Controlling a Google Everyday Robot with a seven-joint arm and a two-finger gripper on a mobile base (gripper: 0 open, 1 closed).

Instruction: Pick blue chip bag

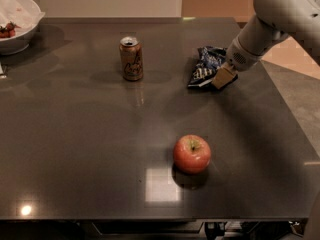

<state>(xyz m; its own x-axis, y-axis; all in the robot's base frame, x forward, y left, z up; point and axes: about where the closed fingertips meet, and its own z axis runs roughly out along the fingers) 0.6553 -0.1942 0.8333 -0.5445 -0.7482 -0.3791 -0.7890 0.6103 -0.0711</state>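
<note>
The blue chip bag is a crumpled dark-blue foil bag with white lettering, lying on the dark table at the back right. My gripper comes in from the upper right and sits low at the bag's right edge, touching or nearly touching it. A tan finger shows beside the bag.
A bronze soda can stands left of the bag. A red apple sits toward the front middle. A white bowl with red food is at the back left corner. The table's right edge runs close past the gripper.
</note>
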